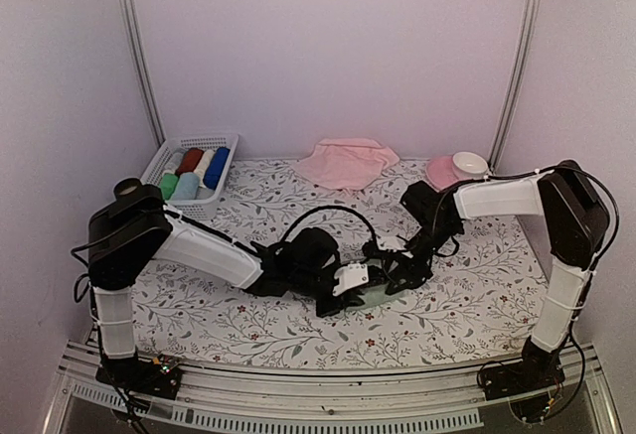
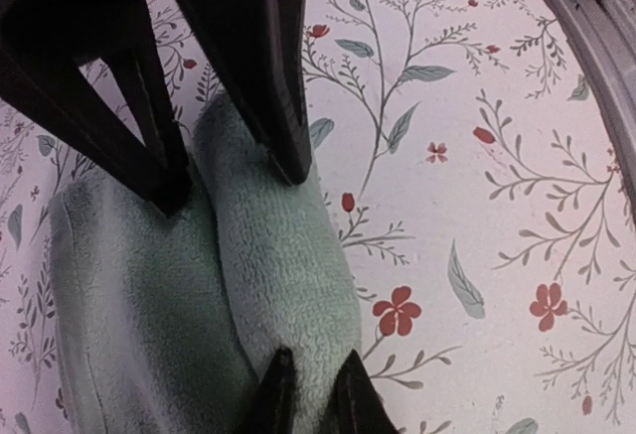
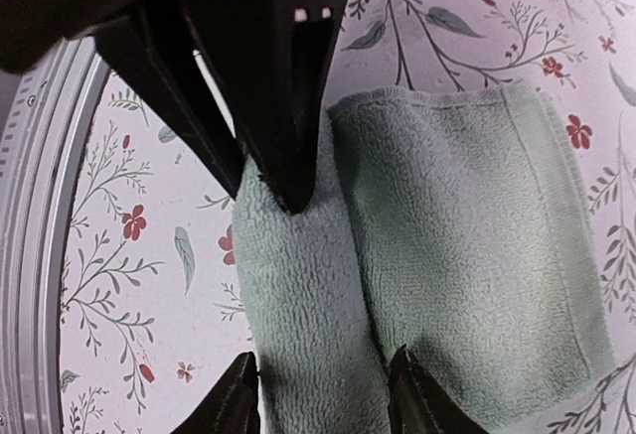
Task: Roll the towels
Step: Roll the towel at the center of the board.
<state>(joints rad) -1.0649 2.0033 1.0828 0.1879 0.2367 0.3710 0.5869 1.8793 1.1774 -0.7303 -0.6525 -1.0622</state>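
Observation:
The pale mint green towel [image 1: 384, 295] lies at the middle of the table, partly rolled. In the left wrist view the towel [image 2: 283, 255] has a thick roll along its right side. My left gripper [image 2: 310, 394] is shut on the near end of that roll. In the right wrist view the same towel [image 3: 477, 235] shows the roll on its left and a flat part on its right. My right gripper [image 3: 320, 392] stands open astride the roll's other end. The two grippers face each other, left [image 1: 366, 279] and right [image 1: 401, 271]. The pale pink towel [image 1: 348, 163] lies crumpled at the back.
A white basket [image 1: 199, 140] with several rolled cloths stands at the back left. A pink saucer [image 1: 440, 173] with a white cup [image 1: 470, 164] sits at the back right. A metal rail [image 1: 298, 394] runs along the near edge.

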